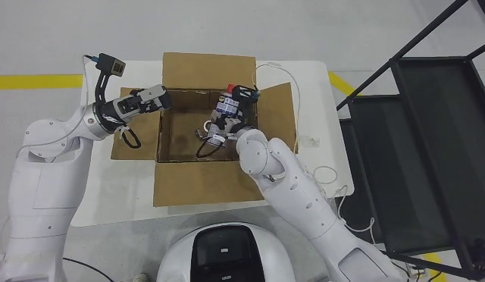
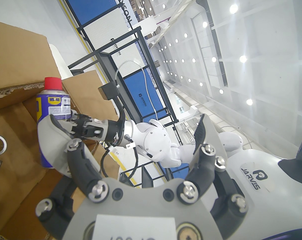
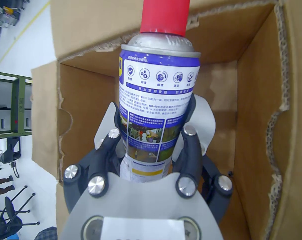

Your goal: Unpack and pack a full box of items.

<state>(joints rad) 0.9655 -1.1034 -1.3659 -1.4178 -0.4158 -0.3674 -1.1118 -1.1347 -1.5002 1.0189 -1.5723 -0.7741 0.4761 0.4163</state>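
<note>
Top view: our right gripper [image 3: 156, 116] clasps a spray can [image 3: 159, 81] inside the box [image 1: 204, 68].
Left gripper [image 1: 159, 98] nearby, jaws wide.

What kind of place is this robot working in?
Probably a big factory or test hall: a high ceiling with rows of lights, yellow floor lines, and a black metal rack.

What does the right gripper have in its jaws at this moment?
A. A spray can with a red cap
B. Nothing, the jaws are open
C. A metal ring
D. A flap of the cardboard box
A: in the right wrist view the jaws of the right gripper are closed on the body of the spray can, red cap pointing away from the wrist.
</note>
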